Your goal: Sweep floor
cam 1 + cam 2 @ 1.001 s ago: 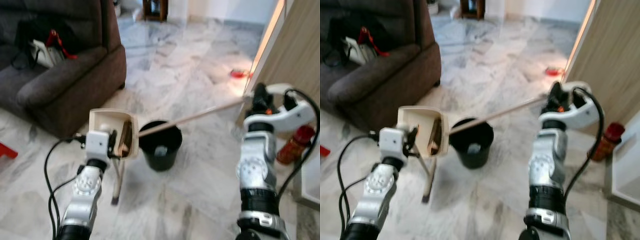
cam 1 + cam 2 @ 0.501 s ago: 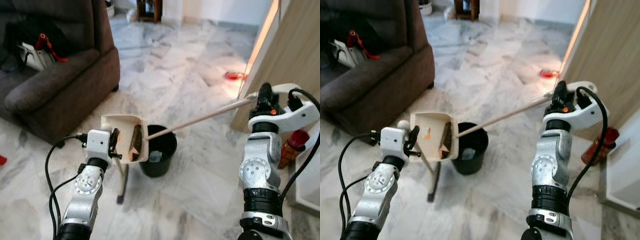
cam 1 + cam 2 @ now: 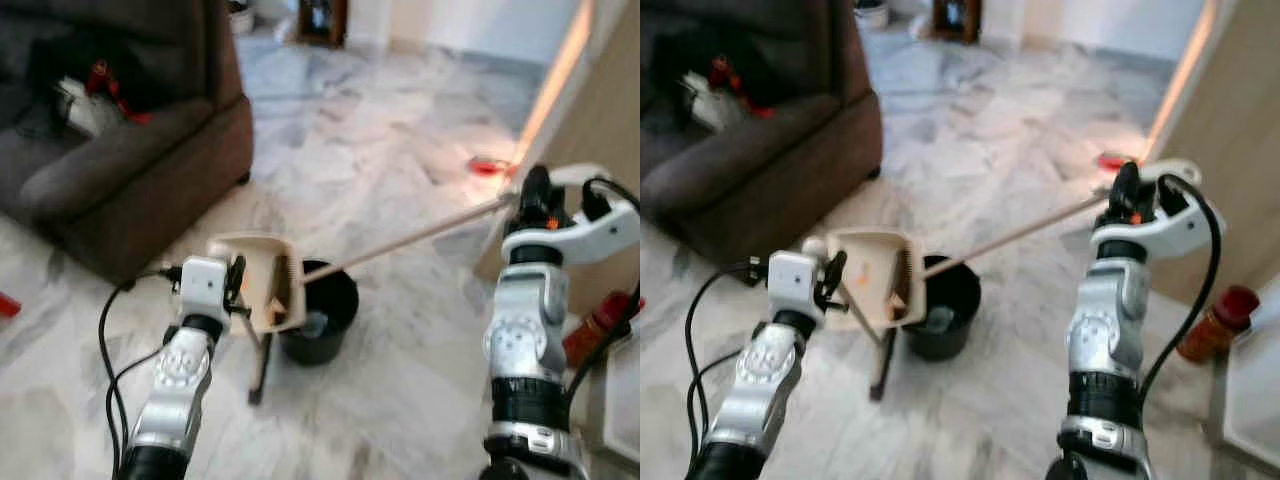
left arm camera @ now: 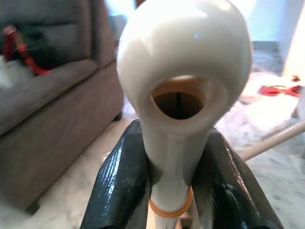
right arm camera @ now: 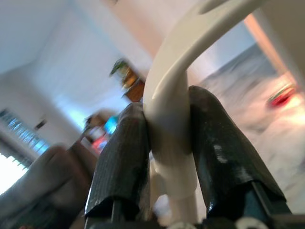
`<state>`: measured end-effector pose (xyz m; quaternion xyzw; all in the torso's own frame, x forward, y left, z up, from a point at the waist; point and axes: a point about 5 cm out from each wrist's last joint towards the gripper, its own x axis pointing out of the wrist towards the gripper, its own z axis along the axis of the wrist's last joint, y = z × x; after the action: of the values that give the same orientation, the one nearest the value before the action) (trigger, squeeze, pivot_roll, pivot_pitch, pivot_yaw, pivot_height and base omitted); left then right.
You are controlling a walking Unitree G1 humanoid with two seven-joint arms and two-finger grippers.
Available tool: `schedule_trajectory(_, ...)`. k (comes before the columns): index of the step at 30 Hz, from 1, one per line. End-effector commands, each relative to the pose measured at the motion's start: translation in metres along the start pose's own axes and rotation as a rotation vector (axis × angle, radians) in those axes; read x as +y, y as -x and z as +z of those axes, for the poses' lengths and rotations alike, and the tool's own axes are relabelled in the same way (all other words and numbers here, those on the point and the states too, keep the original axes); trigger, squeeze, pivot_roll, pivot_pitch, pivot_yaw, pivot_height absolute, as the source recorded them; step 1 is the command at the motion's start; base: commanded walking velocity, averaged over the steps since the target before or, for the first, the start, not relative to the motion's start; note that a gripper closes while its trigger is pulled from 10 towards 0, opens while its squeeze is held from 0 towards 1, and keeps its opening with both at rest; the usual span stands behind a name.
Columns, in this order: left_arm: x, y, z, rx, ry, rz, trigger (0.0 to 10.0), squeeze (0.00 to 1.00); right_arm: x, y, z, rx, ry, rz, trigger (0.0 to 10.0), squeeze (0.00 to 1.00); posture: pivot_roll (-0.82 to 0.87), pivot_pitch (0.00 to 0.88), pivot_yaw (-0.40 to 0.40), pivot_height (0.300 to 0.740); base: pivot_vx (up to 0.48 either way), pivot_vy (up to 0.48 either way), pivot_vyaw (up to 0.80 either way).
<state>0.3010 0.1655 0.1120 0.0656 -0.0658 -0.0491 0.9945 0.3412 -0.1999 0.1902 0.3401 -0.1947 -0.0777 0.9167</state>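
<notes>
A dark sofa [image 3: 120,170] is seen at the left on the marble floor [image 3: 380,130]. The dustpan [image 3: 262,290] is held tilted beside the black bin [image 3: 318,318], its handle clamped in the right end effector. The broom handle [image 3: 420,236] (slanting toward the floor) is gripped tight by the left end effector.

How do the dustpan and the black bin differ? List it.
The dustpan is cream and held tipped in the air by the right gripper; the black bin stands upright on the marble floor. The dustpan has a long handle reaching to the right gripper; the bin has none. Both sit together, the dustpan's back at the bin's rim.
</notes>
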Motion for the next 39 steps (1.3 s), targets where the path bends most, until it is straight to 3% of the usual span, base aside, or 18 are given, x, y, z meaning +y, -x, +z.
schedule_trajectory(1,0.0065,-0.0037,0.0132,-0.062,-0.031,0.019,10.0,0.0,0.0096,-0.0033,0.0067,-0.038,-0.057,0.033,10.0,0.0,0.09,0.068,0.019,0.74,0.277,0.0,0.0)
schedule_trajectory(39,0.0069,-0.0042,0.0137,-0.064,-0.028,0.022,10.0,0.0,0.0124,-0.0036,0.0059,-0.027,-0.074,0.054,10.0,0.0,0.09,0.075,0.016,0.74,0.282,0.0,0.0)
